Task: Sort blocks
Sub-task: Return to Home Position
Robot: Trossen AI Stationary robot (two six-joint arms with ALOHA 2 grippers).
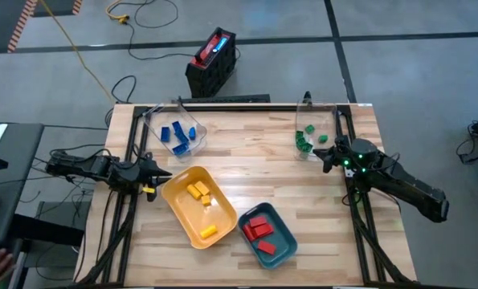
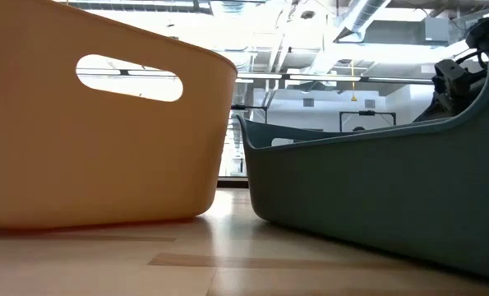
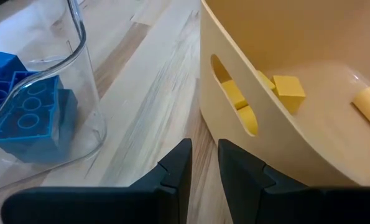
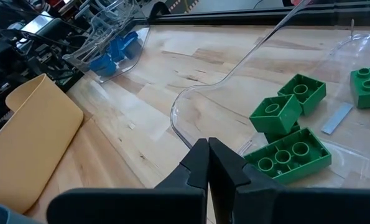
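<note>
At 9 o'clock, left claw (image 3: 203,149): open a crack, empty
Right claw (image 4: 208,144), 2 o'clock: closed, empty, near green blocks (image 1: 304,140)
Blue blocks (image 1: 178,135): 10 o'clock

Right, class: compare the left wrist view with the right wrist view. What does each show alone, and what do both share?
Only the left wrist view: yellow plastic blocks inside the yellow oblong tray, seen past the empty left gripper. Only the right wrist view: green plastic blocks in a clear plastic container, past the shut, empty right gripper. Both: the wooden table, the yellow tray, and blue plastic blocks in another clear container.
</note>
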